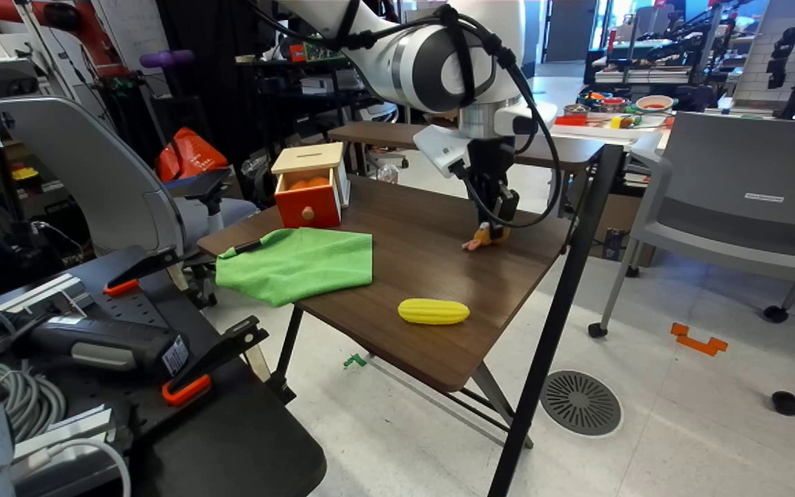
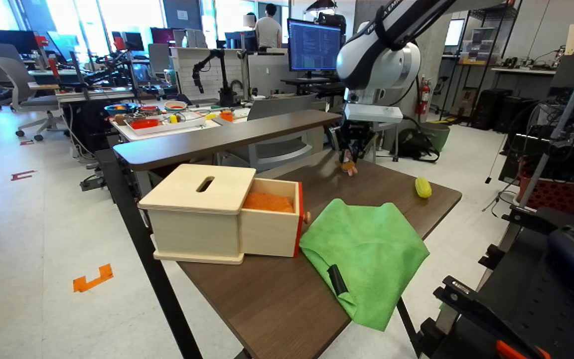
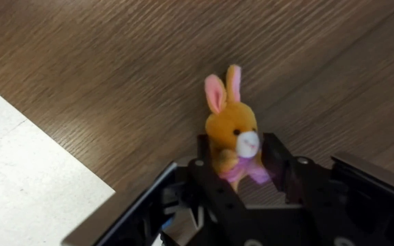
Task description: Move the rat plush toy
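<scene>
- Wrist view: we see the plush toy lengthwise between the fingers, ears pointing past the tips; whether they squeeze it, we cannot tell.
- Letting go of its soft, fuzzy orange body seems our next move.
- Under it runs the wood-grained table.
- Farther off: ridged yellow corn, draped green cloth, square-edged wooden box.

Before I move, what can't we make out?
Plush toy, far side: wrist view, behind its own front.
Gripper, shut or not: wrist view, contact dark and blurred.
Wooden box, interior: both exterior views, behind top and walls.
Black object, full shape: an exterior view, green cloth seemingly over part.
Arm, base: both exterior views, cut by top edge.
</scene>
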Motion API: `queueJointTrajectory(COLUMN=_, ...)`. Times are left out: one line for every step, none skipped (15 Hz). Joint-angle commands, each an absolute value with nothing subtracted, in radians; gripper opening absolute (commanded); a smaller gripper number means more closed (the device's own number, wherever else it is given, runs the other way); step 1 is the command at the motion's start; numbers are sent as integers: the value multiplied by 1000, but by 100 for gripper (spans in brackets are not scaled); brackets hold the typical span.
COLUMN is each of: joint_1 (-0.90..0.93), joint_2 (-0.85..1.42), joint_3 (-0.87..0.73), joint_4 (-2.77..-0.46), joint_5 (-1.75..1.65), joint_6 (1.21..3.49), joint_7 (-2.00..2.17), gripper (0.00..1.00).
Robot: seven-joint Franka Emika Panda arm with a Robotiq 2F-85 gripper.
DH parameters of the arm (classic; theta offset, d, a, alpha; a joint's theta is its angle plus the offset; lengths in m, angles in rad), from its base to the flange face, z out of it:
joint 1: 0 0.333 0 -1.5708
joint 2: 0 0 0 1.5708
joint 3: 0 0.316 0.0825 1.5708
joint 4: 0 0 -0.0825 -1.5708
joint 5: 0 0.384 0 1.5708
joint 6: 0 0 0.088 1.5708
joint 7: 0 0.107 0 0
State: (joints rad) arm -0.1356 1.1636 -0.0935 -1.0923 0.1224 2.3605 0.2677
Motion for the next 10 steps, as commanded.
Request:
queueJointTrajectory(joint_1=-130, joint_2=1167, joint_3=-103, joint_4=-1038, joint_5=113, joint_6=2292, joint_7=282, gripper=75)
queueJointTrajectory(joint_1=-129, joint_2=1142, joint_3=-104, joint_4=-1061, joint_5=111, joint_6=2299, joint_7=276, gripper=81)
queueJointTrajectory(joint_1=-132, joint_2=1115, joint_3=-100, joint_4=-1085, joint_5=114, joint_6=2303, joint_7=268, gripper=90)
queueJointTrajectory(joint_1=-133, joint_2=1086, joint_3=-99, joint_4=-1113, joint_5=117, joint_6=2312, joint_7=267, gripper=96)
queueJointTrajectory(joint_1=-131, joint_2=1034, joint_3=-97, joint_4=-1173, joint_5=123, joint_6=2338, joint_7=264, gripper=100)
queueJointTrajectory(joint_1=-135, joint_2=996, joint_3=-89, joint_4=-1212, joint_5=128, joint_6=2353, joint_7=251, gripper=100)
queueJointTrajectory(joint_1=-135, joint_2=942, joint_3=-83, joint_4=-1277, joint_5=123, joint_6=2349, joint_7=218, gripper=100)
queueJointTrajectory(joint_1=-137, joint_2=1073, joint_3=-94, joint_4=-1117, joint_5=120, joint_6=2334, joint_7=255, gripper=100)
queueJointTrajectory(joint_1=-137, joint_2=1036, joint_3=-92, joint_4=-1153, joint_5=121, joint_6=2334, joint_7=244, gripper=100)
queueJointTrajectory(joint_1=-136, joint_2=1005, joint_3=-91, joint_4=-1186, joint_5=121, joint_6=2334, joint_7=238, gripper=100)
